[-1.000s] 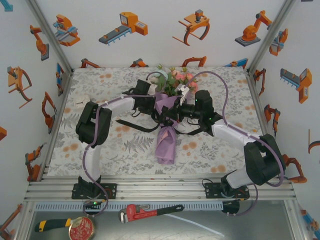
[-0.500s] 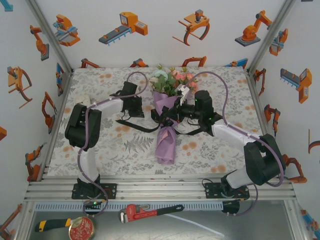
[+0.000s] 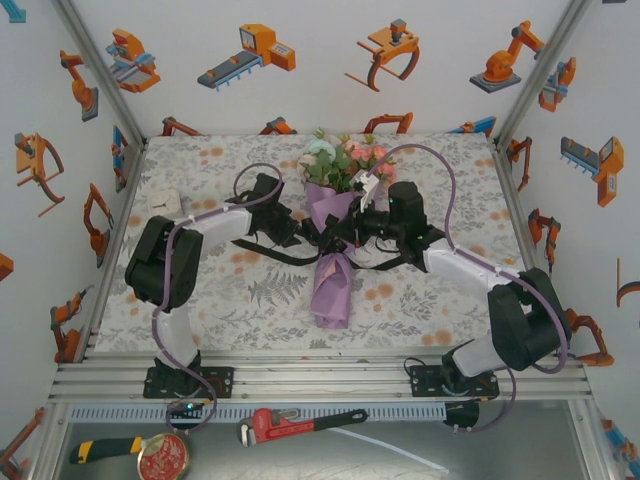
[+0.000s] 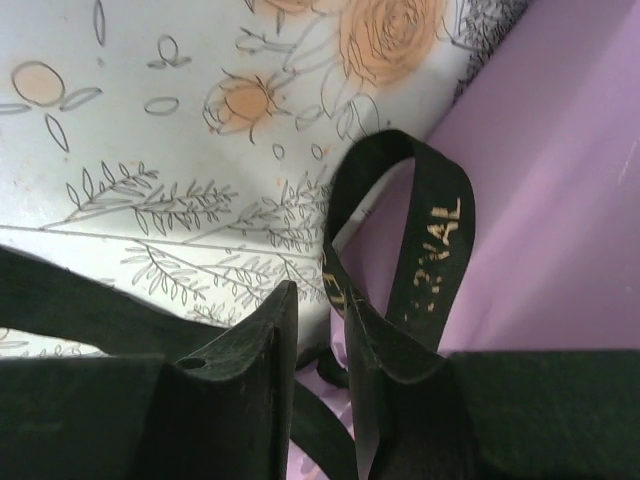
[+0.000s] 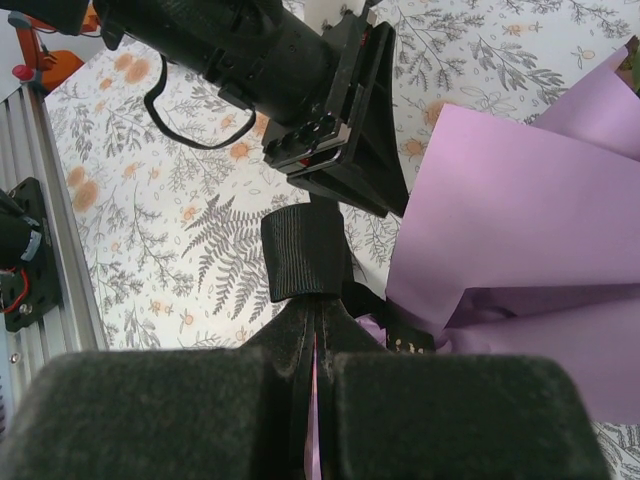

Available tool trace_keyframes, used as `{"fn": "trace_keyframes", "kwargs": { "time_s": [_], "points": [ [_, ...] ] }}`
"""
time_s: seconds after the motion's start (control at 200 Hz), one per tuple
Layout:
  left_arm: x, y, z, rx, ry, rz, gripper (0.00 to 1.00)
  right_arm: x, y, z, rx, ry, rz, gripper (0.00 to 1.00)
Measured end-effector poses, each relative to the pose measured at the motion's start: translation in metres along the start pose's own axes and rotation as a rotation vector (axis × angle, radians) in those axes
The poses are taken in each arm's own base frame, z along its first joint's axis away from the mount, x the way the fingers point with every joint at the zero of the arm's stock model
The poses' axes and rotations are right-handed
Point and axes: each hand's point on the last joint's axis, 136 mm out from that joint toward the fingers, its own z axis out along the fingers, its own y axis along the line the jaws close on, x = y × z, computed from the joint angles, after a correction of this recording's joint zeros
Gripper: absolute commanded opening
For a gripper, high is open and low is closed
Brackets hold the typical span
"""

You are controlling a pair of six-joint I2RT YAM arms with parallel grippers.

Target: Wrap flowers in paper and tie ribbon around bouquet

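Front tray (image 3: 480, 440), L to R: yellow-handled tool (image 3: 105, 450), red tin (image 3: 163, 458), wrench (image 3: 300, 424). On the worktop (image 3: 200, 300), left fingers (image 4: 250, 390) stand slightly apart w/ a ribbon (image 4: 440, 230) loop rising betw. them, prob. not pinched. Gold "VAL" reads on it, other letters too small. Bouquet (image 3: 331, 285) lies mid-worktop, flowers (image 3: 345, 160) at the far end, paper (image 5: 520, 200) cone pointing to the arms, ribbon trailing both sides. Right fingers (image 5: 285, 345) are closed on the ribbon just beside the paper. The left arm's black head (image 5: 250, 50) crosses the view beyond them.
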Motion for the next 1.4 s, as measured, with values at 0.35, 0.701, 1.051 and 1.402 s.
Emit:
{"fn": "trace_keyframes", "kwargs": {
  "time_s": [0.35, 0.701, 1.051, 1.402],
  "points": [
    [-0.018, -0.004, 0.02, 0.01, -0.039, -0.047, 0.34, -0.005, 0.003, -0.004, -0.001, -0.012, -0.009, 0.0],
    [-0.016, -0.01, 0.028, 0.022, -0.013, -0.043, 0.19, -0.002, 0.003, -0.004, 0.001, -0.001, -0.001, 0.0],
    [-0.016, -0.002, 0.024, -0.009, -0.005, -0.022, 0.0, 0.0, 0.002, -0.004, 0.008, 0.01, 0.008, 0.0],
    [-0.022, -0.01, -0.046, 0.041, -0.067, 0.071, 0.0, -0.017, -0.022, -0.002, 0.142, 0.001, 0.061, 0.0]
  ]
}}
